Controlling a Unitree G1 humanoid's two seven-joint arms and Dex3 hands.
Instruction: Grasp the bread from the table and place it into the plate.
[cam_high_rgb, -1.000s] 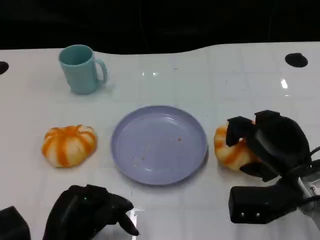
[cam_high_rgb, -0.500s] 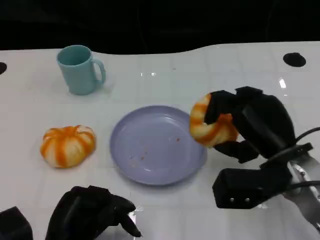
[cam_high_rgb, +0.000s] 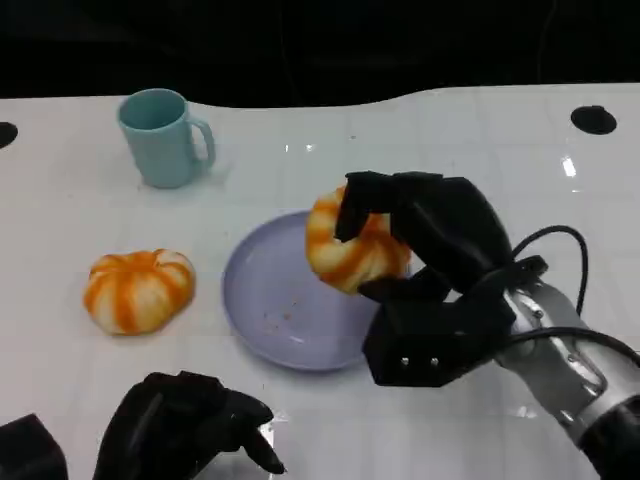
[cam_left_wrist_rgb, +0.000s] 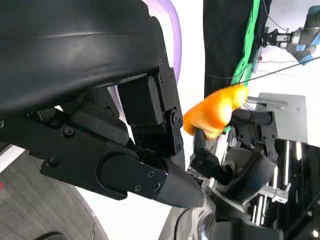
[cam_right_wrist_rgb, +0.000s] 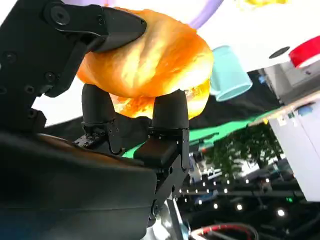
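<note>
One bread, one plate and one mug stand on the white counter; another bread is held above it. The held bread is a round bun, orange with pale cream stripes, glossy and pumpkin-like; the second bread of the same look lies at the left, well apart from the lavender plate. The teal mug stands far left. The right hand grips the held bread, fingers wrapped over its top and underside, above the plate's far right part. A second ago that bread was at the counter level right of the plate; it has since been carried left over the plate. The left hand hovers at the near edge, fingers curled in on nothing.
</note>
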